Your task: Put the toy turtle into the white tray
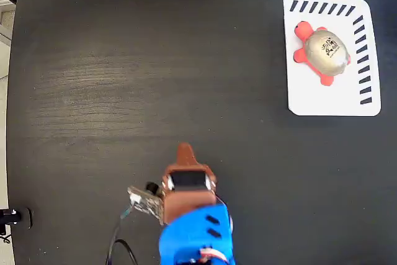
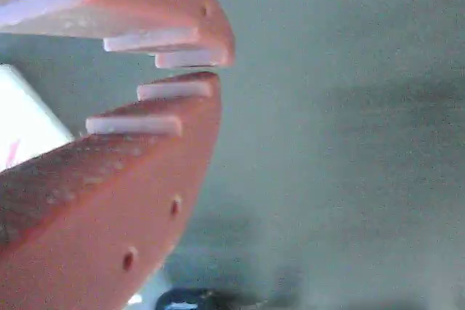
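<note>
Orange gripper [image 2: 211, 67] fills the wrist view, fingertips nearly meeting, clenched on nothing. Toy turtle [image 1: 324, 51] lies inside the white tray [image 1: 329, 100], in its upper half, head toward the tray's top-left corner, shell up with dark print showing. Tray sits at the table's [image 1: 155, 60] top-right corner, striped along its top and right edges. In the fixed view the gripper [image 1: 185, 150] is at the table's bottom edge, well apart from the tray, with the blue arm [image 1: 197, 234] behind it.

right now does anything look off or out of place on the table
Nothing stands out. The turtle sits upright inside the white tray, clear of its edges. The hand is far from it at the table's near edge, fingers nearly closed and empty.
</note>
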Controlling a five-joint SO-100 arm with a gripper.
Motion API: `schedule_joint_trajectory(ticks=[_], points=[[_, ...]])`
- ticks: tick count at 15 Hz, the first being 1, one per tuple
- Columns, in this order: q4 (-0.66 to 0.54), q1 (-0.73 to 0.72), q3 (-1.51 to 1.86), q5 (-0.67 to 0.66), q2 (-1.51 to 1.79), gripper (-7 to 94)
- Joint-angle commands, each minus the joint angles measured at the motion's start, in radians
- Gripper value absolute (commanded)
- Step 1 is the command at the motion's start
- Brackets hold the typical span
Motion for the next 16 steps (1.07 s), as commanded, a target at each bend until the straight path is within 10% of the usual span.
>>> schedule_joint_trajectory(ticks=[1,16], points=[[0.1,-0.032,0.009,-0.002,0.089,-4],[0.268,-0.035,0.066,-0.002,0.212,-3]])
